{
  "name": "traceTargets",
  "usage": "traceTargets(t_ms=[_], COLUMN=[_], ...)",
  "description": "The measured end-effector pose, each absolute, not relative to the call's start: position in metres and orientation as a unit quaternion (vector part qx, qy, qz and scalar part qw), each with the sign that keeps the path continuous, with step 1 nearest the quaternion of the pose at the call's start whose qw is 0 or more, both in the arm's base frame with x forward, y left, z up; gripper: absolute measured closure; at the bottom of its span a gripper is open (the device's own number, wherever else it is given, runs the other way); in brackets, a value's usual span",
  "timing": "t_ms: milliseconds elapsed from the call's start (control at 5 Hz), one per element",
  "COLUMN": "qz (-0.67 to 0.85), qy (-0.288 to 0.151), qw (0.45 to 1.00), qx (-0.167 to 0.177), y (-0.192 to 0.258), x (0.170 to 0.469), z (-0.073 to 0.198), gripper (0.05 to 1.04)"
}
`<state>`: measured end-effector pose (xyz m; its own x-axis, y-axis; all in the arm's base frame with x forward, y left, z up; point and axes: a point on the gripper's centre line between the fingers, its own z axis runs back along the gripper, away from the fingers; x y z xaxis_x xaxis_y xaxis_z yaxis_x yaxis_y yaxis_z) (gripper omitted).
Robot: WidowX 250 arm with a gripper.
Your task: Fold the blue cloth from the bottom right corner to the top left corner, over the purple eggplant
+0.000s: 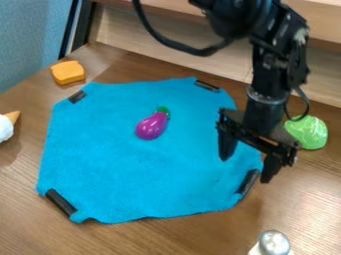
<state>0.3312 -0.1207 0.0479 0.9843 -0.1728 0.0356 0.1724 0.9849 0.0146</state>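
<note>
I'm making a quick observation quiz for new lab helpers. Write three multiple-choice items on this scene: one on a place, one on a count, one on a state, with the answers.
1. Where is the glossy purple toy eggplant?
A) On bare wood
B) On the bright blue cloth
C) Between the fingers

2. How many black strips show along the cloth's edge?
A) Two
B) Three
C) Four

3. How do the fingers of the black metal end effector stand?
A) Apart
B) Pressed together
C) Closed on the eggplant

Answers:
1. B: blue fabric surrounds the eggplant.
2. C: one strip sits at each of four cut-off corners.
3. A: a wide gap shows between the fingers.
</note>
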Motion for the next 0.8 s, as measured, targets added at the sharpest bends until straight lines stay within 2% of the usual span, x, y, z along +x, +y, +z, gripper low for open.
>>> traceTargets(t_ms=[200,400,800], qz=[-0.081,-0.071,-0.068], qy=[-0.012,-0.008,-0.019], qw=[0.997,0.997,0.998], qx=[0.008,0.01,-0.005], y=[-0.127,-0.128,-0.133], x=[0.333,0.334,0.335], z=[0.036,0.026,0.024], gripper=[0.084,0.134,0.687])
